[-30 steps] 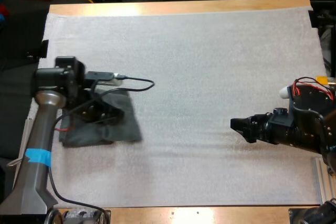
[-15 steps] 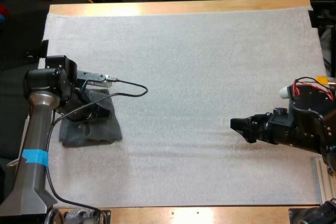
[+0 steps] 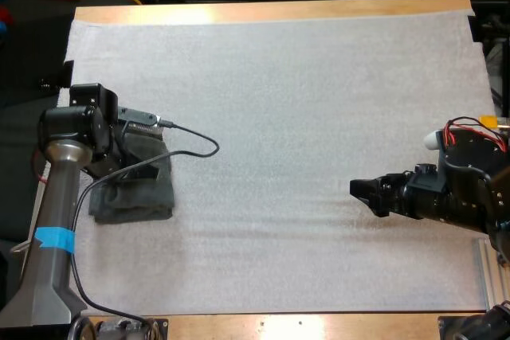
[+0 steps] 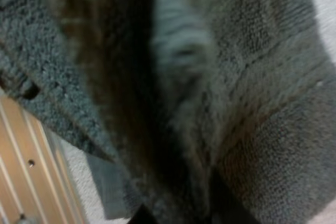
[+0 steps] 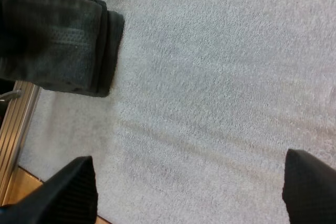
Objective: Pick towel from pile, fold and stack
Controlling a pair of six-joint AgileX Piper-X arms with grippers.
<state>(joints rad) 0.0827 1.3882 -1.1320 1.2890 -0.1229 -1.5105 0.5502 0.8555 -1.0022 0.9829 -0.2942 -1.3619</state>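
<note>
One corner of the towel [image 3: 131,201], frame left, should be pinched singly. Whether the left end effector [image 3: 147,169] grips cannot be told; the right end effector [image 3: 362,194] is held apart, empty.

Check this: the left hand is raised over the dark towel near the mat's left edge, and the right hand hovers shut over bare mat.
Wrong on one point: the right hand is open, not shut; the right wrist view shows its fingers wide apart over bare mat. The left hand is raised over the dark towel near the mat's left edge.

Left hand [image 3: 147,169] over towel [image 3: 131,203] at mat [image 3: 303,117] edge
</note>
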